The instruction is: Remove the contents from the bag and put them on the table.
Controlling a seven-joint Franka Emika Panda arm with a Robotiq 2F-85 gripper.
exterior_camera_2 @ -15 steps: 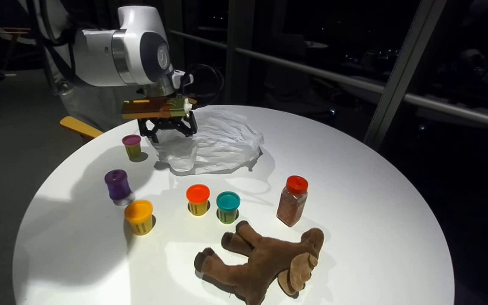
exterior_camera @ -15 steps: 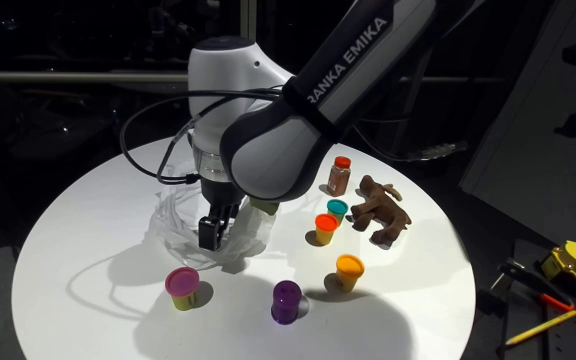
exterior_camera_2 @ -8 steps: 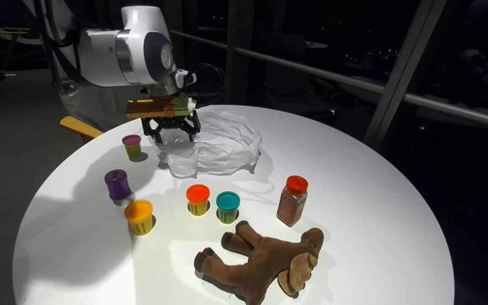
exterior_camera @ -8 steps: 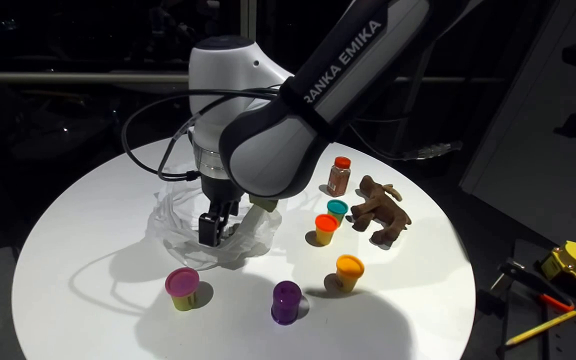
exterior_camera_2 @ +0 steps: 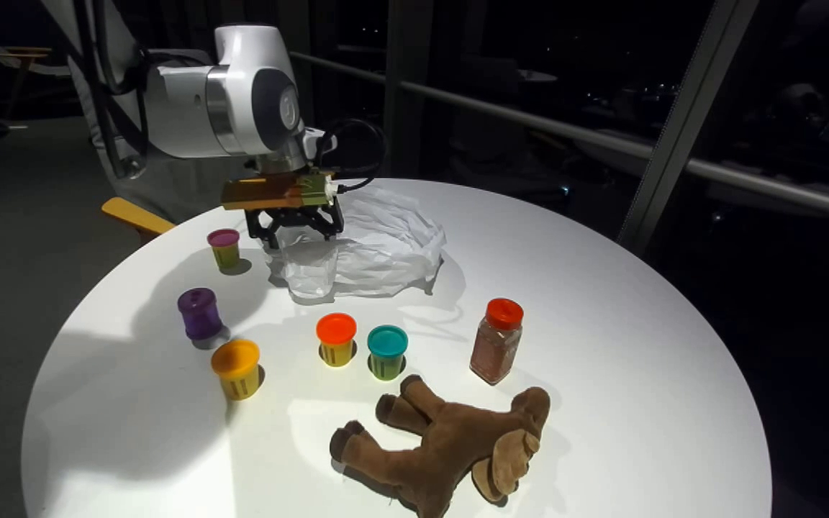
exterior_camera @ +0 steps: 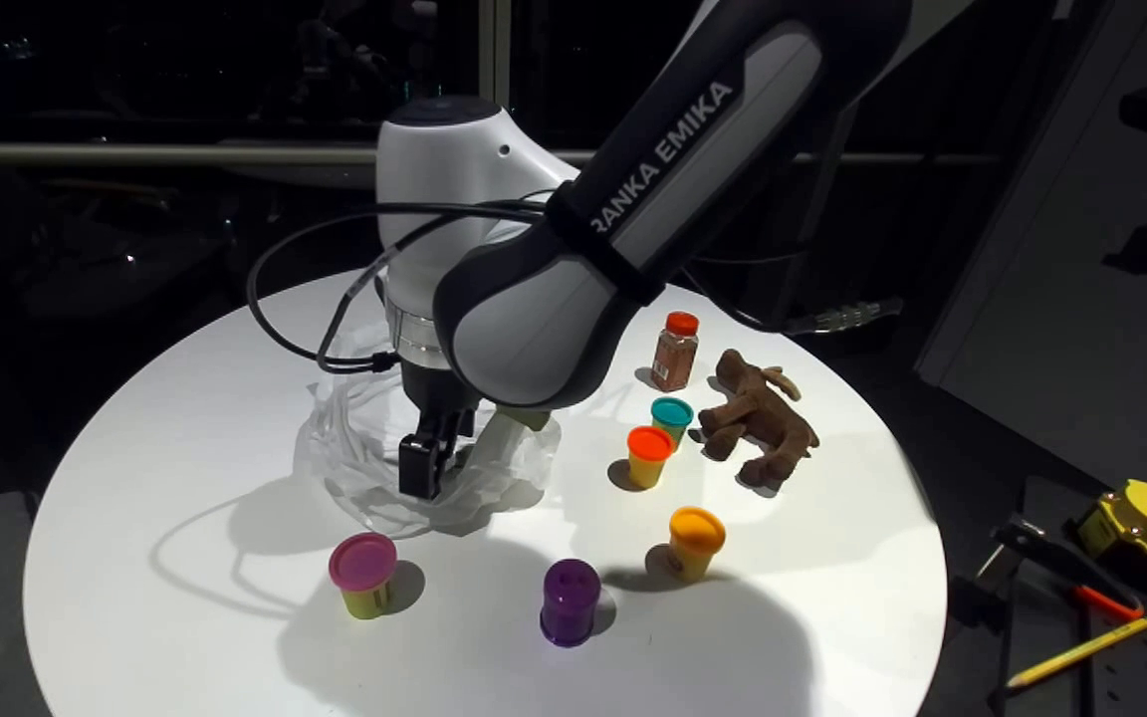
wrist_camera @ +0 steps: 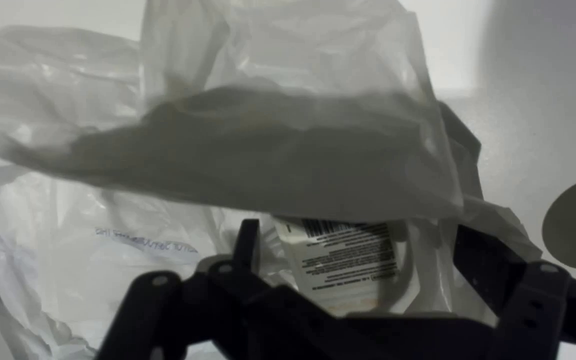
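In both exterior views, the bag (exterior_camera_2: 389,262) lies on the table (exterior_camera_2: 601,302), left of the bottle (exterior_camera_2: 496,348).

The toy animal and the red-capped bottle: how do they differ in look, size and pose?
The toy animal lies on its side; the bottle stands upright. The toy animal looks soft, in shades of brown; the bottle is see-through and red-capped. The toy animal takes up more of the table than the bottle. Both rest on the table, outside the bag.
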